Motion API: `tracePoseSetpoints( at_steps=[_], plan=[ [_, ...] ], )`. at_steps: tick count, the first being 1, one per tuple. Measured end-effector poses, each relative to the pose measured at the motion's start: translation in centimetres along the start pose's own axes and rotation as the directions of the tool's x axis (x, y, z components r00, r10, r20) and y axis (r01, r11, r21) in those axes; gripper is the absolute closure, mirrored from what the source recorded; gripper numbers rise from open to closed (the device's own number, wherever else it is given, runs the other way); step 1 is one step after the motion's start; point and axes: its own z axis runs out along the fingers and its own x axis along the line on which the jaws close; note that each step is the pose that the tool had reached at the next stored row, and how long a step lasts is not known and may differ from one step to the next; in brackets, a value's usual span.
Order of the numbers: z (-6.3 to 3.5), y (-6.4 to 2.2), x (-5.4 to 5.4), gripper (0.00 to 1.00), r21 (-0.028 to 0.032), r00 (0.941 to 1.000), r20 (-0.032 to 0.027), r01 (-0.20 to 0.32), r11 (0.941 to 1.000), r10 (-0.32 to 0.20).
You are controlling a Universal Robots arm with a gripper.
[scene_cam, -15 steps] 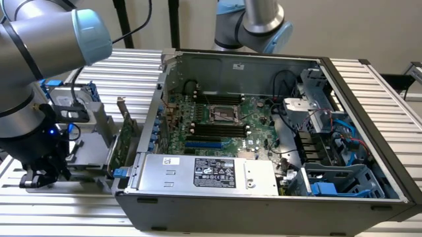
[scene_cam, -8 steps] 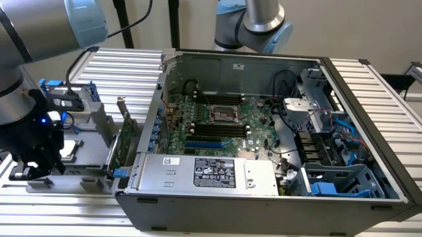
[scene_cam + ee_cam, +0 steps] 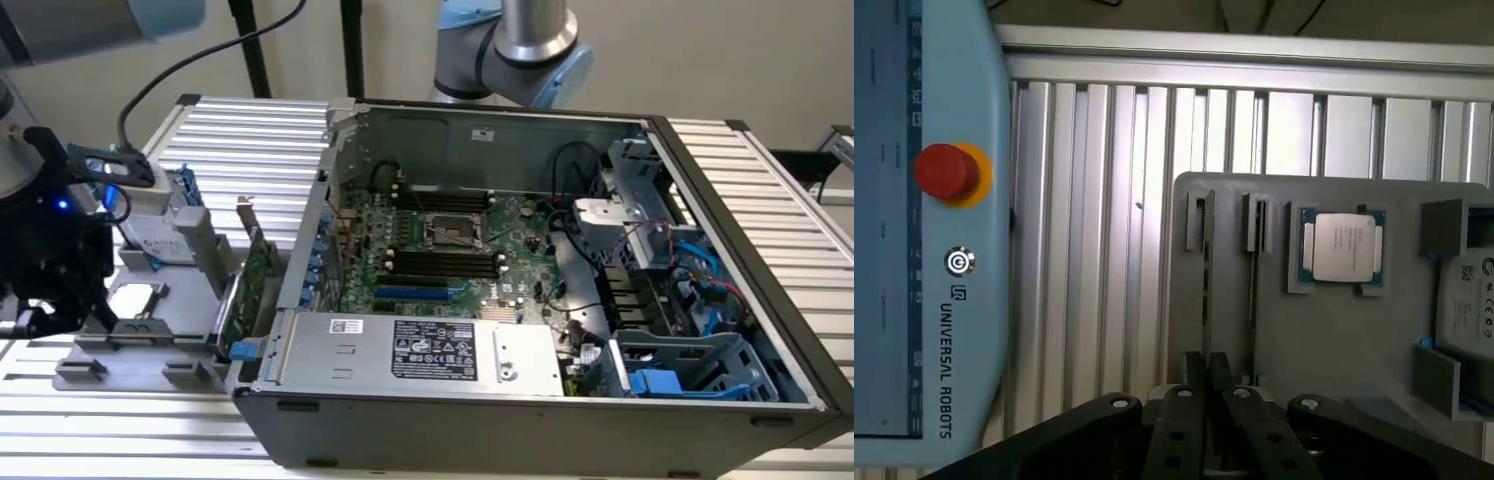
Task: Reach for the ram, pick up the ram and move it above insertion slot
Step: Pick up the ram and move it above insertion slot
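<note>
Over at the exterior view's left edge, the black gripper [image 3: 40, 310] hangs low over a grey fixture tray [image 3: 187, 335] that sits on the ribbed aluminium table [image 3: 254, 130], just beside the open computer case [image 3: 400, 430]. A small blue light glows on the gripper's body.

From the wrist camera you can see what it is doing. The tray has 2 narrow slots side by side, and the ram [image 3: 1207, 290] is held on edge above them, showing as a thin dark line. That line runs straight in between the fingertips [image 3: 1192, 385], which are drawn close together on it, so the gripper is pinching the ram's thin edge. The stick is lifted clear of its slot, above the tray.

Next to the slots on the same tray lies a square processor [image 3: 1344, 248] with a silver lid, and past that a drive with a white label [image 3: 1469, 310]. A pale blue teach pendant [image 3: 954, 300] with a red stop button [image 3: 946, 170] rests on the table well apart from the tray.

Inside the case, the green motherboard [image 3: 447, 225] lies flat with its black memory slots [image 3: 441, 265] near the centre. A green expansion card [image 3: 254, 280] stands upright between tray and case.
</note>
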Motion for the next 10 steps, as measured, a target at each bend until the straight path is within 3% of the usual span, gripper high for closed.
tracePoseSetpoints(
  at_steps=[5, 10],
  plan=[
    [-2.32, -0.77, 0.0, 0.86, -0.0001, 1.0, 0.0, 0.0, 1.0, 0.0],
    [-4.66, -2.62, 0.1, 0.86, -0.0009, 1.0, 0.0007, 0.0, 1.0, 0.0]
  ],
)
